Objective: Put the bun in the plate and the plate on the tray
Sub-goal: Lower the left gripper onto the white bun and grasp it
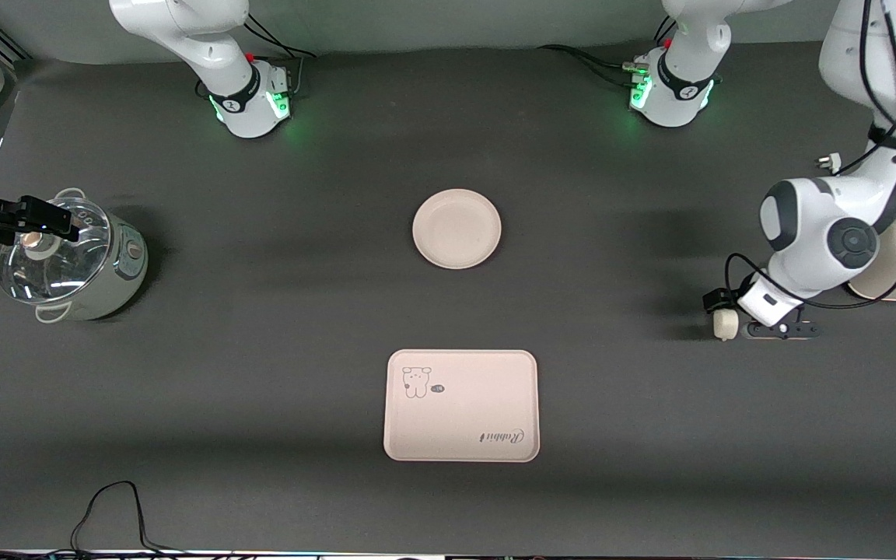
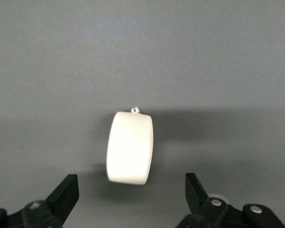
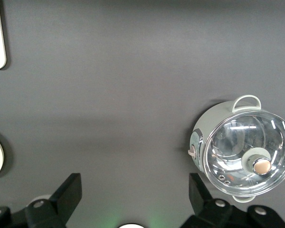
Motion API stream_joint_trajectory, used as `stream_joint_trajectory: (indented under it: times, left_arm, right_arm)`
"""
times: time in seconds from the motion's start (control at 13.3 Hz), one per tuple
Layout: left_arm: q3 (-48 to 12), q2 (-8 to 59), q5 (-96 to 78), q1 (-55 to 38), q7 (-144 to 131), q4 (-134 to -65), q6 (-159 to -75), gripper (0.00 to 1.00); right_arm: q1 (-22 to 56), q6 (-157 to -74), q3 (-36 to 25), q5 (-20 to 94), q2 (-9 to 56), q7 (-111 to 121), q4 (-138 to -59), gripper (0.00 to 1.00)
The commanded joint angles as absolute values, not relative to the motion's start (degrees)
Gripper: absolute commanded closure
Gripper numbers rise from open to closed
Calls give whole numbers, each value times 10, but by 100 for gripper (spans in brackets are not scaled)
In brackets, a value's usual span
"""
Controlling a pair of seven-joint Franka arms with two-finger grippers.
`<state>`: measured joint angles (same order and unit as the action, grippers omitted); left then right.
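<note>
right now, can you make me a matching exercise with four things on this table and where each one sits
Things:
1. small white rounded bun
2. round cream-white plate
3. cream-pink rectangular rabbit tray
4. pale green pot with glass lid

Places:
A. at the right arm's end of the table
B. mid-table, farther from the front camera than the tray
C. under the open left gripper
D. mid-table, nearest the front camera

Pairs: 1-C, 2-B, 3-D, 4-A
</note>
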<state>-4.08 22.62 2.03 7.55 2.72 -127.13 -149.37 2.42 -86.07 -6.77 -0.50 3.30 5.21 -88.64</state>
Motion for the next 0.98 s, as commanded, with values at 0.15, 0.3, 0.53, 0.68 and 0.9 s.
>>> stream_joint_trajectory:
  times: [0.15, 0.3, 0.53, 0.68, 0.9]
  left_arm:
    - [-43, 243, 22, 77, 57, -1268, -1519, 24]
    - [-43, 243, 22, 78, 75, -1268, -1519, 44]
    - [-43, 243, 22, 77, 76, -1265, -1517, 72]
    - [-43, 241, 22, 77, 76, -1263, -1512, 74]
    - [-45, 206, 21, 75, 61, -1259, -1479, 73]
  right_arm:
    - [32, -863, -73, -9, 23, 51, -896, 0]
    - [32, -862, -73, -9, 22, 51, -896, 0]
    - [33, -861, -73, -9, 20, 50, -896, 0]
    - [33, -860, -73, -9, 20, 49, -895, 0]
    - [33, -860, -72, -9, 16, 47, -896, 0]
